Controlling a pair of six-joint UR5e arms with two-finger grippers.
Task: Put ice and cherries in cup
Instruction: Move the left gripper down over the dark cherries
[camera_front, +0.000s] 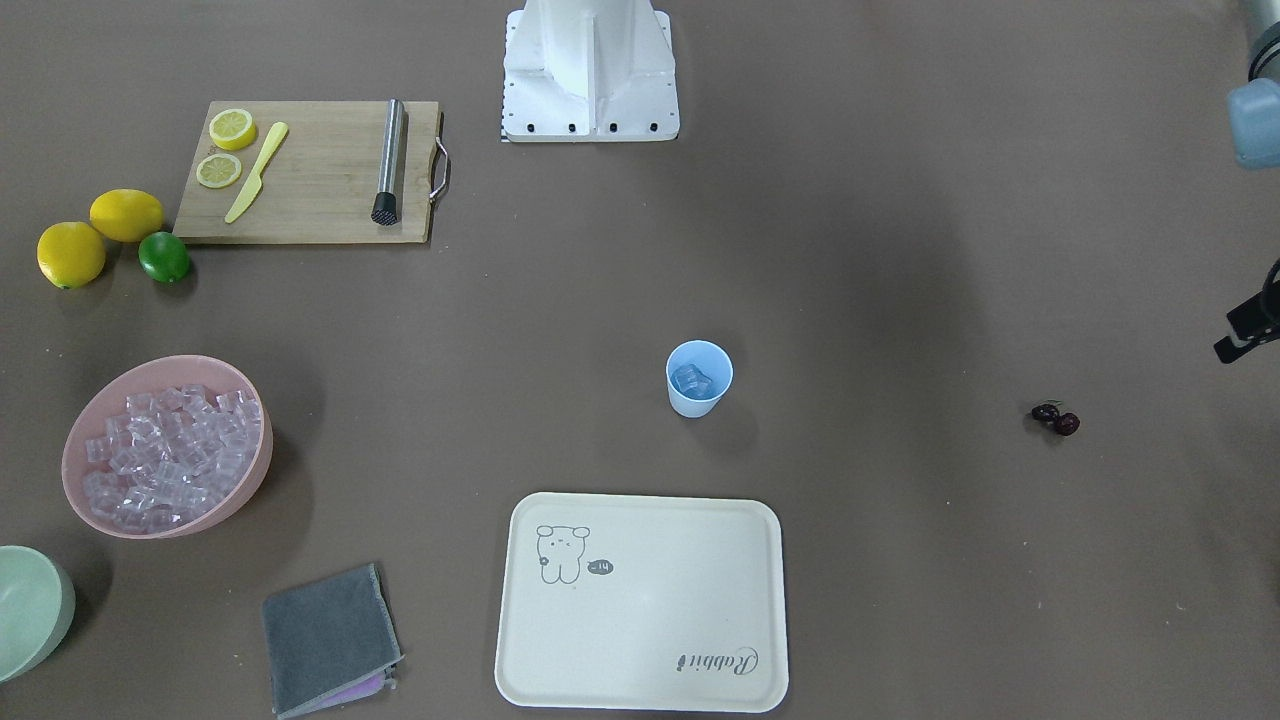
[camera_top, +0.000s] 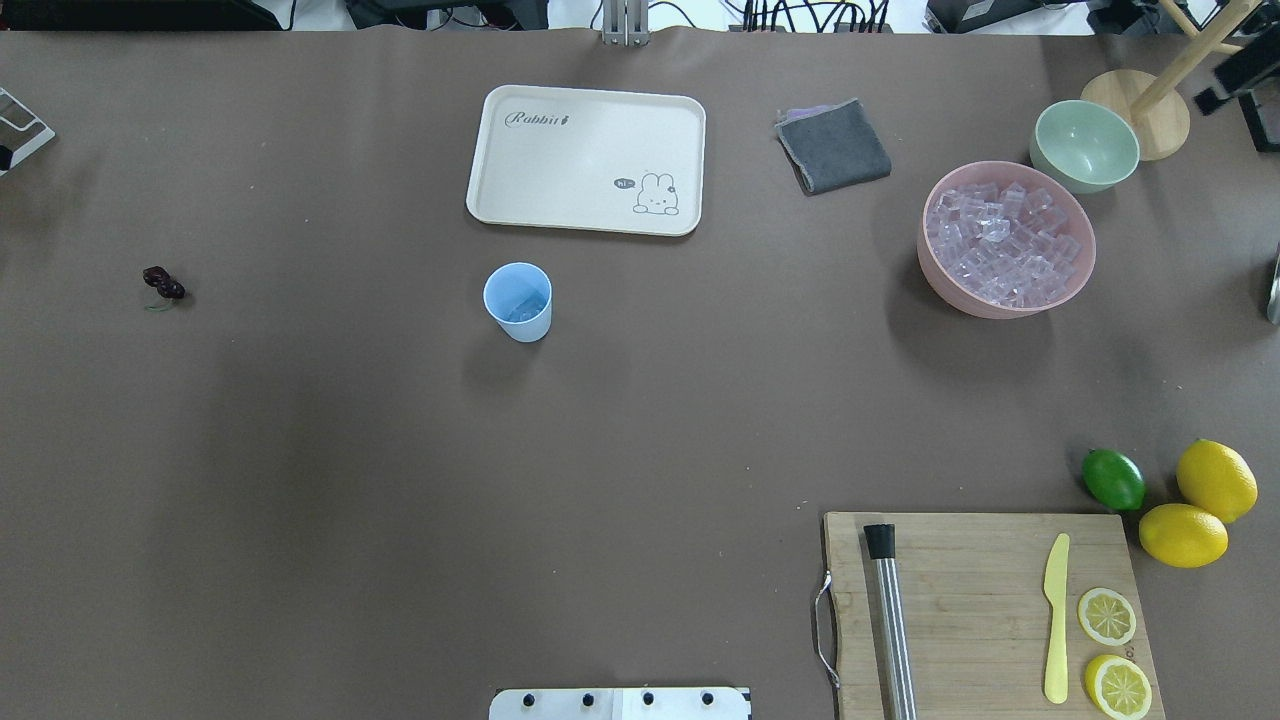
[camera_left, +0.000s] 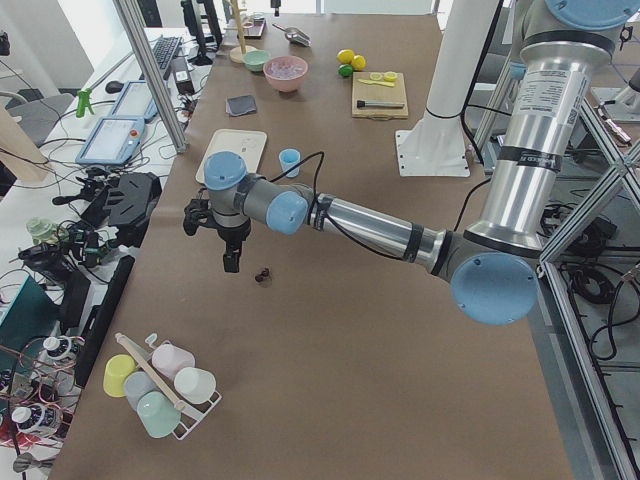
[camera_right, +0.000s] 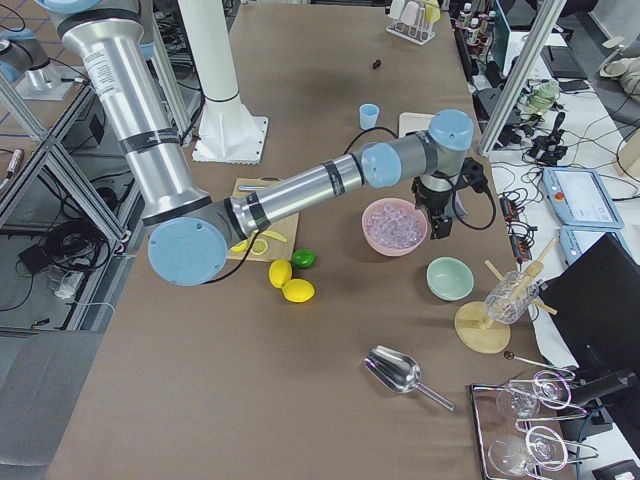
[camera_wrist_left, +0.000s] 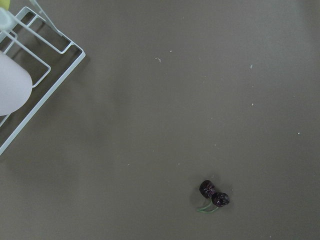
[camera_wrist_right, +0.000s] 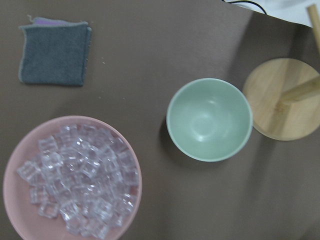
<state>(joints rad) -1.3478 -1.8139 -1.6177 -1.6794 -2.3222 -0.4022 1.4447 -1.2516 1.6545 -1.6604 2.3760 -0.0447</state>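
Jaws: can't tell on either; L wrist cam sees cherries (camera_wrist_left: 214, 194), R ice (camera_wrist_right: 75, 190).

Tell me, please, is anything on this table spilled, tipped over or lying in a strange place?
Nothing is spilled or tipped. The cup stands upright with some ice in it. Only the cherries look odd: they lie alone on the brown table, far from the other things.

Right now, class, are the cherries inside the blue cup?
No, the cherries lie on the table, well to one side of the cup, which holds only ice.
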